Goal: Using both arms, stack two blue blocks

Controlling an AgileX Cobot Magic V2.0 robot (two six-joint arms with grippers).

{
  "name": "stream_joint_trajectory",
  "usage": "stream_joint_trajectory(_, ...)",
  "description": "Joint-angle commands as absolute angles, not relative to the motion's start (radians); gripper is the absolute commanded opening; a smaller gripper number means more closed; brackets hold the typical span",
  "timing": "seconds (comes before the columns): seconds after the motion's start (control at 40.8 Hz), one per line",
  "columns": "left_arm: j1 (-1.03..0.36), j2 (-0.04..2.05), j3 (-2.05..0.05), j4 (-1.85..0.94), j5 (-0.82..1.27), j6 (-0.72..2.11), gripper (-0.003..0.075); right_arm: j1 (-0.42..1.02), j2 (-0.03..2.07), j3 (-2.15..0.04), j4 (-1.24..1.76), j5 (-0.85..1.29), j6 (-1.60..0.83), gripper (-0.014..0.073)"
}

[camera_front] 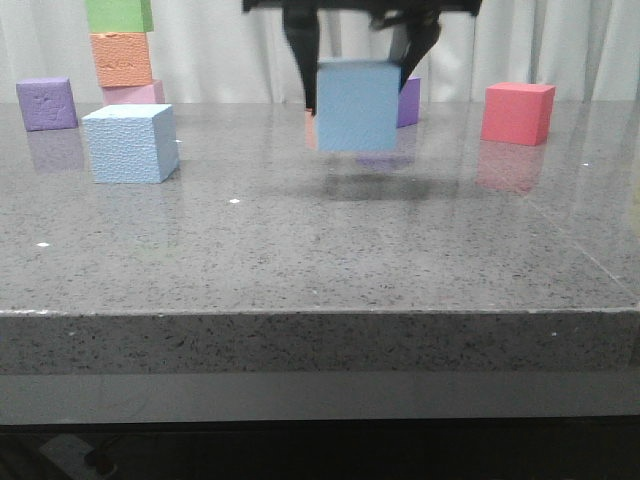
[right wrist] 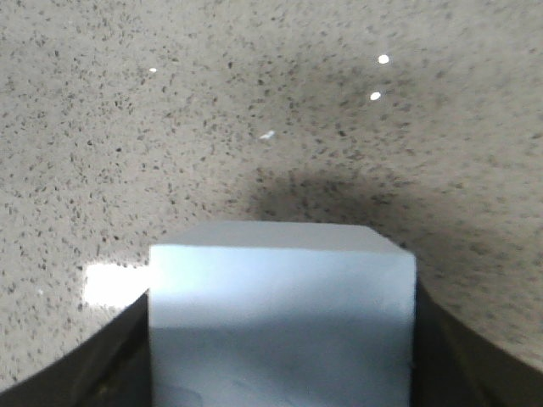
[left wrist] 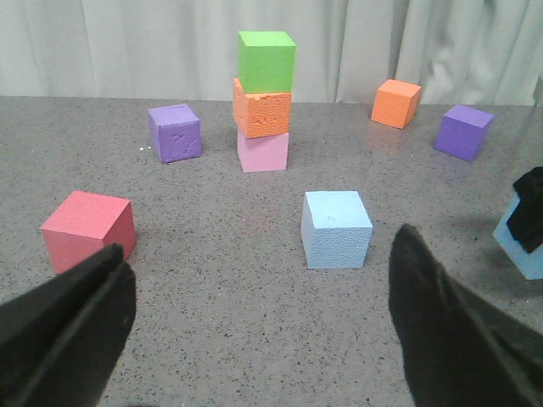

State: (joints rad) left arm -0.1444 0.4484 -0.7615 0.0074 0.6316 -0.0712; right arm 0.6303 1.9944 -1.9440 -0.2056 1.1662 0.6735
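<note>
One pale sky-blue foam cube (camera_front: 357, 105) hangs clear of the speckled grey stone worktop (camera_front: 320, 250), clamped between the fingers of the right tool (camera_front: 358, 70); its shadow lies on the stone beneath. Second pale blue pebbled foam cube (camera_front: 131, 143) rests on the worktop, well apart to the left, beside a stack of pink, orange and green foam cubes (left wrist: 265, 102). Left tool (left wrist: 254, 331) released, fingers spread, holding nothing, aimed toward the resting cube. Judged step: transport of the lifted cube. Next move calls for lowering it onto the worktop, apart from the resting cube. Surface glossy, reflective. Pale curtain (camera_front: 220, 40) behind.
</note>
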Motion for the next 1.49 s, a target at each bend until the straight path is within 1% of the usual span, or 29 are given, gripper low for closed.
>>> stream_joint_trajectory(0.0, -0.152, 0.463, -0.786, 0.0, 0.558, -0.079, 0.0599, 0.637, 1.954, -1.972, -0.252, 1.104, 0.702, 0.0299)
stream_joint_trajectory(0.392, -0.152, 0.463, -0.786, 0.0, 0.558, -0.079, 0.0599, 0.637, 1.995, -1.972, -0.246, 1.042, 0.702, 0.0309)
stream_joint_trajectory(0.441, -0.152, 0.463, -0.786, 0.0, 0.558, -0.079, 0.0599, 0.637, 1.995, -1.972, -0.247, 1.038, 0.702, 0.0339)
stream_joint_trajectory(0.514, -0.152, 0.463, -0.786, 0.0, 0.558, -0.079, 0.0599, 0.637, 1.995, -1.972, -0.252, 1.039, 0.702, 0.043)
stream_joint_trajectory(0.588, -0.152, 0.463, -0.786, 0.0, 0.558, -0.079, 0.0599, 0.637, 1.997, -1.972, -0.264, 1.04, 0.702, 0.0504)
stream_joint_trajectory(0.661, -0.152, 0.463, -0.786, 0.0, 0.558, -0.079, 0.0599, 0.633, 1.997, -1.972, -0.264, 1.041, 0.702, 0.054)
stream_joint_trajectory(0.93, -0.152, 0.463, -0.786, 0.0, 0.558, -0.079, 0.0599, 0.633, 1.975, -1.972, -0.254, 1.086, 0.701, 0.0542)
stream_joint_trajectory(1.077, -0.152, 0.463, -0.786, 0.0, 0.558, -0.079, 0.0599, 0.625, 1.919, -1.972, -0.244, 1.123, 0.69, 0.0542)
stream_joint_trajectory(1.249, -0.152, 0.463, -0.786, 0.0, 0.558, -0.079, 0.0599, 0.624, 1.79, -1.97, -0.213, 1.194, 0.493, 0.0542)
stream_joint_trajectory(1.396, -0.152, 0.463, -0.786, 0.0, 0.558, -0.079, 0.0599, 0.622, 1.665, -1.947, -0.124, 1.211, 0.199, 0.0542)
stream_joint_trajectory(1.469, -0.152, 0.463, -0.786, 0.0, 0.558, -0.079, 0.0599, 0.6, 1.607, -1.912, -0.046, 1.229, 0.09, 0.0542)
